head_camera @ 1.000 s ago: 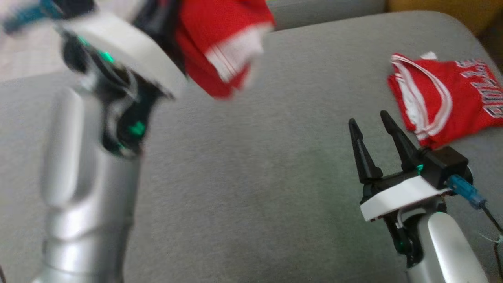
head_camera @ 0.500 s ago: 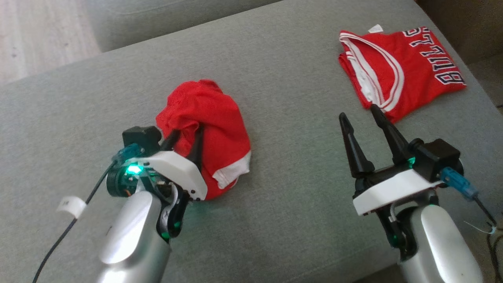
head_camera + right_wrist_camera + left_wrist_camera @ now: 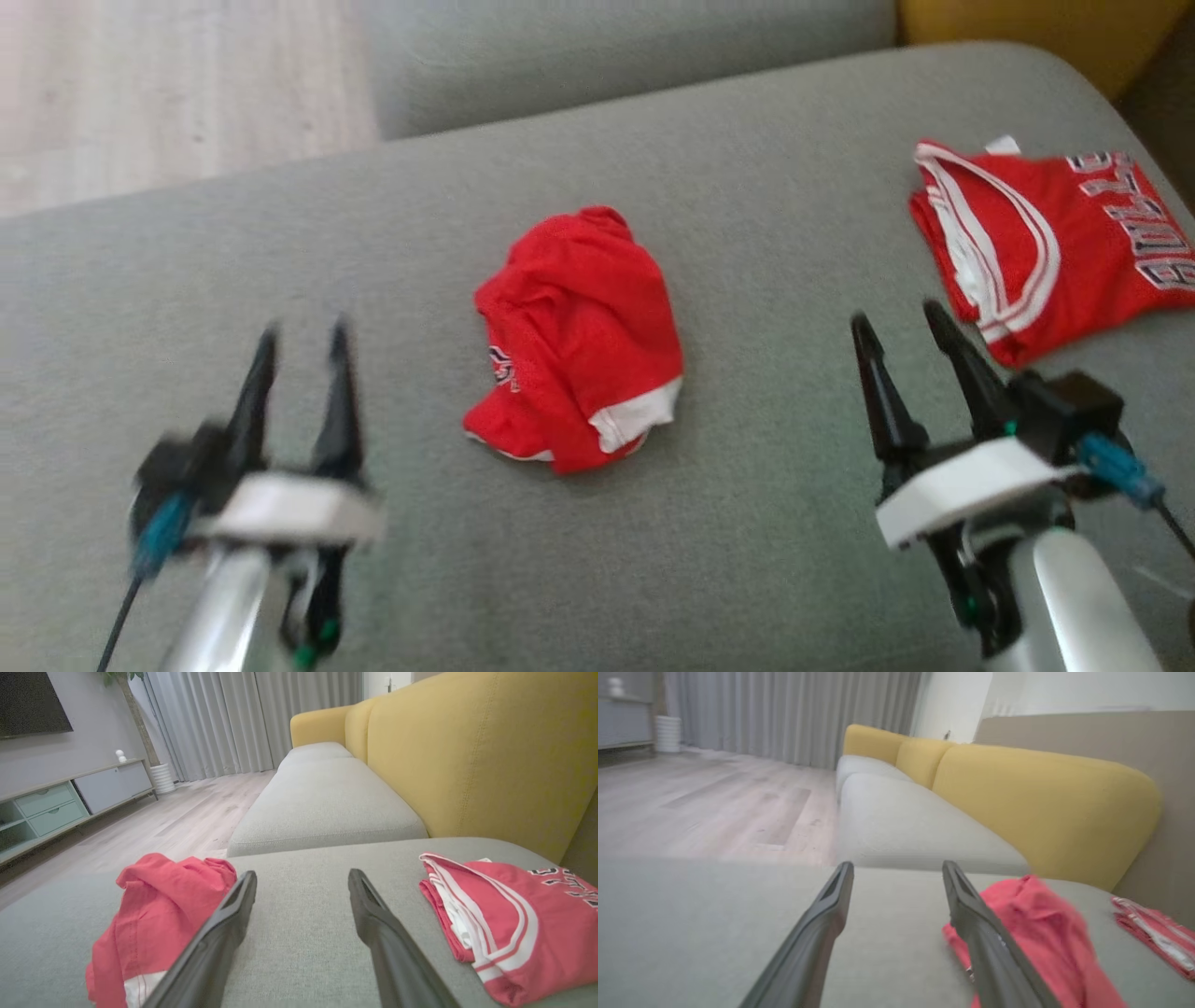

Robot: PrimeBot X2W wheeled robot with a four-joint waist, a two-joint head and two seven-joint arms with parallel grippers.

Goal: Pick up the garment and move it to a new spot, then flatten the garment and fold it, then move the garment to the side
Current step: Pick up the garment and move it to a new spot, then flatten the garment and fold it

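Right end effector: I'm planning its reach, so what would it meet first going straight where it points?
Probably only bare grey cushion: the right end effector points between the crumpled garment and folded jersey; depth unclear.

A: Left pincer (image 3: 304,329) is smeared in the head view, edges lost!
B: And the folded jersey (image 3: 1027,243) beyond the right pincer (image 3: 894,315)?
A: Cut by the frame edge, lettering cut short. The garment (image 3: 1045,924) sits half behind the left pincer's finger.
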